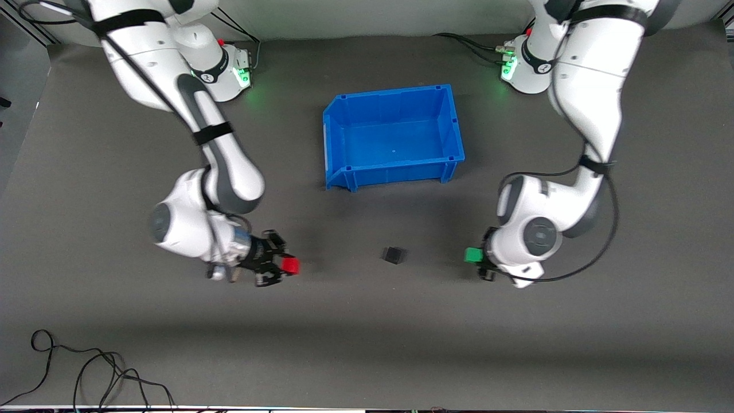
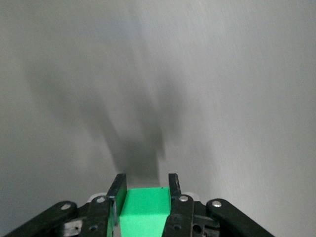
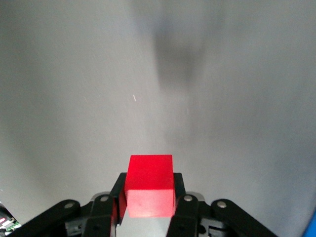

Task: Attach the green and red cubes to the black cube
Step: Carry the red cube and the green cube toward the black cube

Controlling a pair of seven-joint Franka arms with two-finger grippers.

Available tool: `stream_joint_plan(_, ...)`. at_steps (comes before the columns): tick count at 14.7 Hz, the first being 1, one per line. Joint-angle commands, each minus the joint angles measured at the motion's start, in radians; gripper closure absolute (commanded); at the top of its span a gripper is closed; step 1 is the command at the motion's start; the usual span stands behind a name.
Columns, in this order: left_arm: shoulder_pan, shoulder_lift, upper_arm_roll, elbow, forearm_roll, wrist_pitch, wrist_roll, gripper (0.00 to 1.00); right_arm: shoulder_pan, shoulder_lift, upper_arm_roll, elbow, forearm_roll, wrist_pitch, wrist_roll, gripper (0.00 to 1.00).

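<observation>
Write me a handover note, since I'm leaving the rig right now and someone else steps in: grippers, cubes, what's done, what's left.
Left gripper: shut on the green cube, toward the left arm's end of the table.
Right gripper: shut on the red cube, toward the right arm's end.
Black cube: alone on the table between them, nearer the front camera than the blue bin, touching neither.
Done: both coloured cubes gripped.
Left: bring each against the black cube and attach.

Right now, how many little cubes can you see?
3: the red cube in the right gripper, the green cube in the left gripper, the black cube on the table between them.
</observation>
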Motion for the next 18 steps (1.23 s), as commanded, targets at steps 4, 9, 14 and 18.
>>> stream_joint_plan(4, -0.145, 0.083, 0.020, 0.069, -0.061, 0.171, -0.095, 1.00, 0.163, 0.137, -0.015, 0.122, 0.016, 0.158, 0.309, 0.75)
stream_joint_plan(9, -0.187, 0.145, 0.021, 0.158, -0.060, 0.170, -0.105, 1.00, 0.251, 0.208, -0.013, 0.151, 0.018, 0.265, 0.475, 0.75)
stream_joint_plan(14, -0.208, 0.155, 0.021, 0.172, -0.058, 0.167, -0.105, 1.00, 0.315, 0.243, -0.013, 0.158, 0.018, 0.307, 0.550, 0.75)
stream_joint_plan(18, -0.211, 0.168, 0.021, 0.172, -0.055, 0.172, -0.107, 1.00, 0.329, 0.265, -0.013, 0.160, 0.021, 0.330, 0.552, 0.75)
